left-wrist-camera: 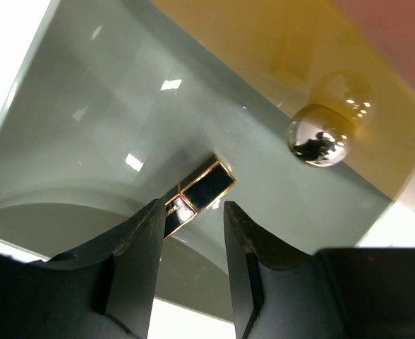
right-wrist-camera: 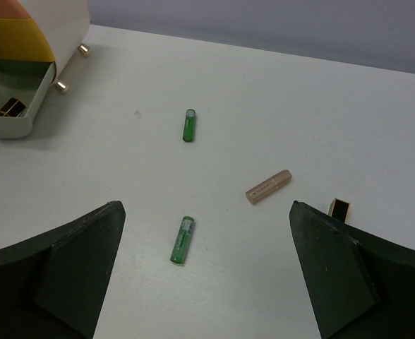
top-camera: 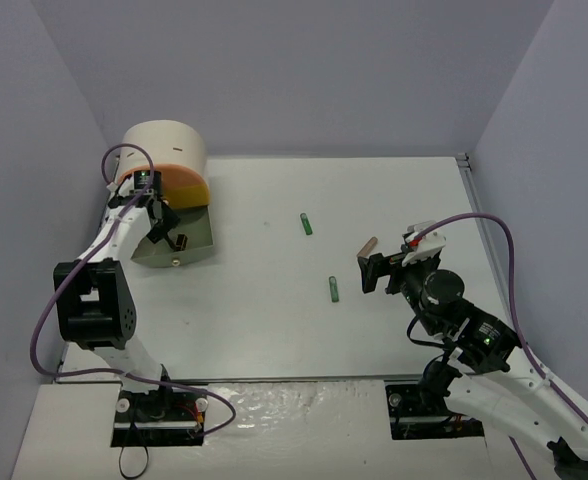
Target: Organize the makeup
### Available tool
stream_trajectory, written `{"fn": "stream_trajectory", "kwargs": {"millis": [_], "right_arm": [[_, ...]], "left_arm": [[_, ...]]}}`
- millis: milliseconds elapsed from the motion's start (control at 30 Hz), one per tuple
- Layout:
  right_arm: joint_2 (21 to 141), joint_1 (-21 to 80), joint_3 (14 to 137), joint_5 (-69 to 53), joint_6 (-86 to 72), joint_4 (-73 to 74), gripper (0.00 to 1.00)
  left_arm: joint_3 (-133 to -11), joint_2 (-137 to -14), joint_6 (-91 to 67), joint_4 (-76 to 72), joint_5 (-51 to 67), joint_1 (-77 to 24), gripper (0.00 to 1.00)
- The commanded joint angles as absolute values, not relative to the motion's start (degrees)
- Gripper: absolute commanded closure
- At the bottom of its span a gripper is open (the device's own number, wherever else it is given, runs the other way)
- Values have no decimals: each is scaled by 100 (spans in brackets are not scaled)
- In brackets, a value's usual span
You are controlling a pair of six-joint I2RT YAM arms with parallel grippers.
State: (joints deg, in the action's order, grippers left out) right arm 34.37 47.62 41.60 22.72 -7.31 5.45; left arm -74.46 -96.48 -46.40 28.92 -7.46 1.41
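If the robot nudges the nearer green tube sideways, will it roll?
Probably: the nearer green tube looks round and slim, lying flat on the smooth table, so a sideways push would likely roll it. Small and straight, it seems rigid and light.

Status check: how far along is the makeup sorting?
Done: one gold-black tube lies in the open green drawer. In hand: nothing; left gripper open over that drawer, right gripper open. Left on the table: far green tube, near green tube, tan tube, small black-gold piece.
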Motion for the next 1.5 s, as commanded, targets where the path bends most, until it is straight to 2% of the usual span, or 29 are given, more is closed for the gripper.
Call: {"fn": "stream_trajectory", "kwargs": {"millis": [0, 167, 233, 300, 433, 533, 667, 900, 1267, 1467], "right_arm": [[3463, 4746, 4148, 2426, -747, 237, 0], [3441, 4746, 4140, 2444, -765, 246, 0], [3487, 4746, 4148, 2452, -765, 246, 0], [3522, 4746, 4157, 2460, -765, 246, 0], [3590, 4746, 4161, 2491, -775, 244, 0], [3604, 4746, 4175, 2506, -794, 246, 0], [3597, 4746, 4184, 2546, -835, 246, 0], [3491, 4746, 4162, 2620, -937, 255, 0], [2833, 4746, 4045, 2566, -934, 247, 0], [2393, 4755, 3937, 2649, -905, 175, 0]], "left_arm": [[-7611, -9580, -4799, 2619, -721, 202, 64], [-7576, -9037, -4501, 2672, -644, 156, 57], [-7568, -8582, -4231, 2773, -574, 40, 50], [-7543, -8317, -4097, 2834, -604, -274, 46], [-7366, -7662, -3915, 2896, -939, -1336, 31], [-7169, -7486, -4048, 2886, -1181, -2211, 26], [-7005, -7725, -4340, 2749, -1665, -3409, 25], [-7473, -9087, -4793, 2326, -1915, -5113, 26], [-8920, -11129, -4972, 2173, -1810, -5814, 27], [-9192, -11712, -5181, 2247, -1770, -5865, 34]]}}
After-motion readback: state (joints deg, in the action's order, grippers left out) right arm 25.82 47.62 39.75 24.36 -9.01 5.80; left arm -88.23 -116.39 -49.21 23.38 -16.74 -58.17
